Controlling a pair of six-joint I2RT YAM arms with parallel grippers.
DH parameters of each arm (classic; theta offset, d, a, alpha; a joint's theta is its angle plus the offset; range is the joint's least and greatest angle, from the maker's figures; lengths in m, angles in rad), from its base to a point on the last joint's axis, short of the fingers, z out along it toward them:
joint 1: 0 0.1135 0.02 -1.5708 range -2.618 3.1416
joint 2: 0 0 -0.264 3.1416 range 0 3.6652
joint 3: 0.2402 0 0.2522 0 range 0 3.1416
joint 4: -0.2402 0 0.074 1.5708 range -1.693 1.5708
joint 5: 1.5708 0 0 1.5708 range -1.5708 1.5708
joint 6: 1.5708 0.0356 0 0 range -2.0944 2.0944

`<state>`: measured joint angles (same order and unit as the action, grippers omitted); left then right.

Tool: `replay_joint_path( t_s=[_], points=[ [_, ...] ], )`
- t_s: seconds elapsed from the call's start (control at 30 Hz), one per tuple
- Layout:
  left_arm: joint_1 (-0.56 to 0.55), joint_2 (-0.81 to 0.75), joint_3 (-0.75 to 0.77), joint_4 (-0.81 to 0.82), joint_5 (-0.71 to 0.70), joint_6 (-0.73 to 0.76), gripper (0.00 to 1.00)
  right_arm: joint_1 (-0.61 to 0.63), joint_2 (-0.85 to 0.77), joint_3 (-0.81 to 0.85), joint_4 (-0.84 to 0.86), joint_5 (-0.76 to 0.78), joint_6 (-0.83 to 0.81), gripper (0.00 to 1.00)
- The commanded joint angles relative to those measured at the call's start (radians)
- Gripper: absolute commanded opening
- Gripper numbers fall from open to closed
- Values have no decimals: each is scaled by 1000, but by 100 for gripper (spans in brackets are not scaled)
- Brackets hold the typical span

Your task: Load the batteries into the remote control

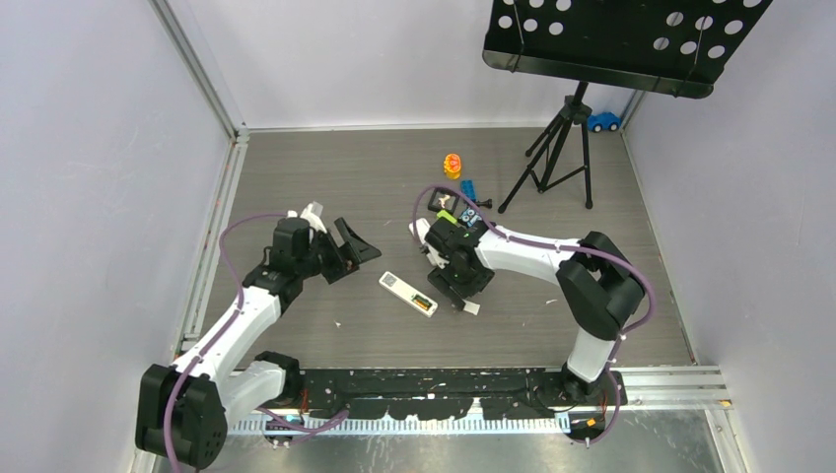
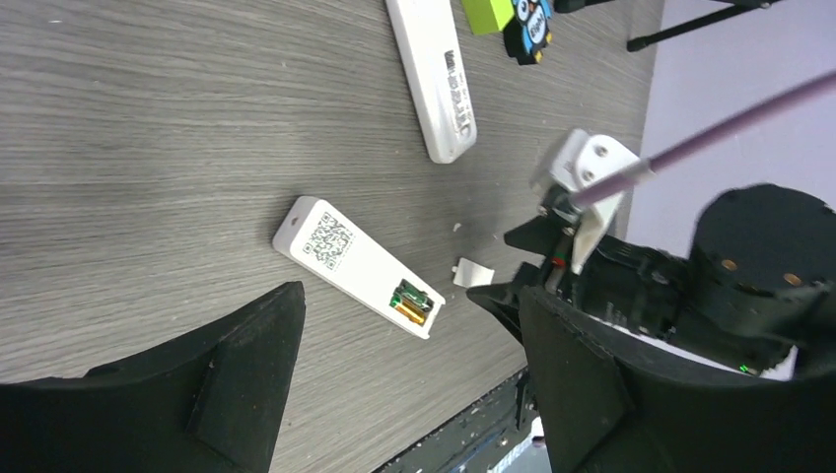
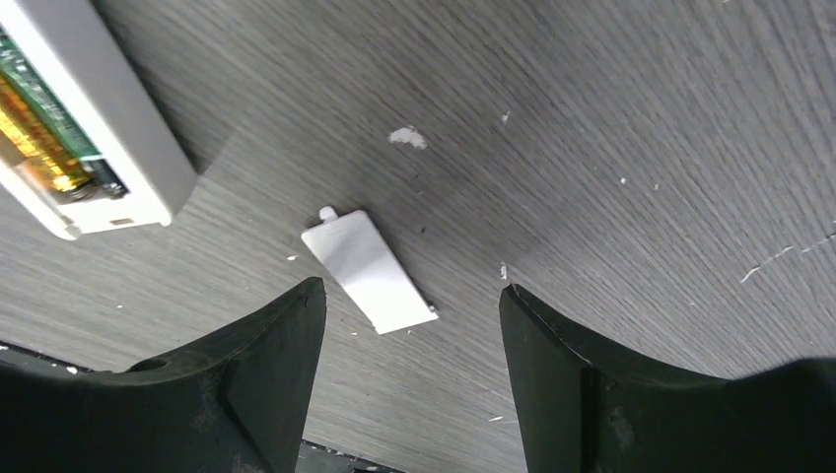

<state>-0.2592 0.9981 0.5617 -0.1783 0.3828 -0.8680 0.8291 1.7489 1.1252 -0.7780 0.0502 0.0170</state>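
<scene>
Our right gripper (image 3: 411,296) hangs with jaws apart over a small white battery cover (image 3: 370,269) lying flat on the table (image 3: 641,148). Our left gripper (image 2: 412,296) is also spread and empty. Between them, toward the table's near edge, the remote control (image 2: 345,256) lies face down, with batteries (image 2: 412,304) in its open recess. A slimmer white remote (image 2: 434,79) lies beyond it.

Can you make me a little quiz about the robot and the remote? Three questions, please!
1. True or false: the remote control lies with its buttons facing up.
2. Pick one: what lies on the table under the right pincer? A) a spoon B) a small white battery cover C) a pencil
3. Short answer: is the left pincer open or shut?

Key: 1 false, its back faces up. 2 B. 3 open.
</scene>
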Motion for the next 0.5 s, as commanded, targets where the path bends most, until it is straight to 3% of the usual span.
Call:
replay_joint_path(
  t_s=[0.0, 0.23, 0.47],
  points=[
    [5, 15, -8, 107, 98, -9, 81, -5, 26, 21, -5, -37, -12, 69],
    [5, 35, -30, 244, 199, -44, 77, -7, 46, -6, 23, -98, -23, 56],
    [3, 43, -34, 258, 215, -53, 75, -20, 66, -32, 50, -102, 13, 38]
  ],
)
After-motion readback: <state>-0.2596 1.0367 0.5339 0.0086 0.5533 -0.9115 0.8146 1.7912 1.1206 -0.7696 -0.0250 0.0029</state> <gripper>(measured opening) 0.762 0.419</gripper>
